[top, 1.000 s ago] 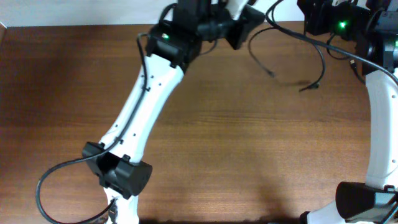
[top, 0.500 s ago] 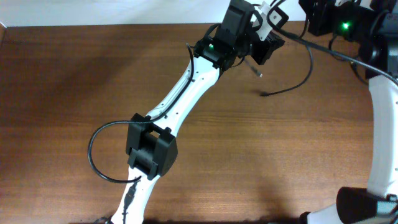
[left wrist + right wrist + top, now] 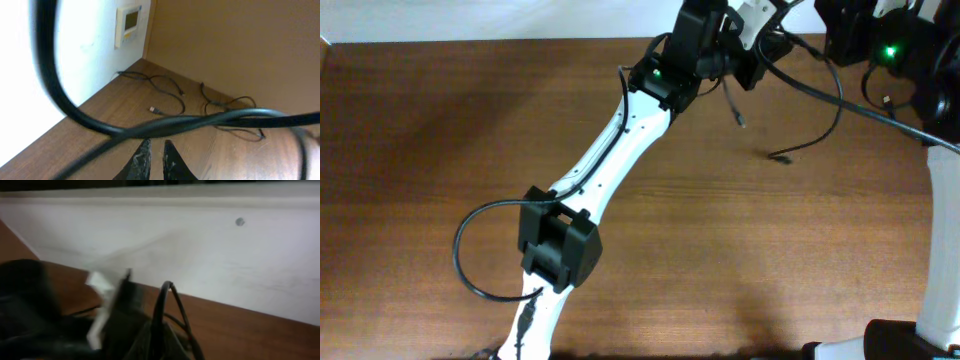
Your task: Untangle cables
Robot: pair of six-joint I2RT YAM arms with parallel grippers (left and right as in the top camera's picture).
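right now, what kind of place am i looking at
Probably a robotics lab or test room: white robot arms work at a wooden table with thin black cables on it, beside a plain white wall carrying a small control panel.

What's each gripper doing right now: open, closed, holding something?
Left gripper: closed or nearly so, nothing seen between its fingers.
Right gripper: closed on a cable.

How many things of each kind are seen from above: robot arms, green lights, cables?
robot arms: 2, the left arm and the right arm
green lights: 2
cables: cannot tell, they overlap
total: 4, cables not counted
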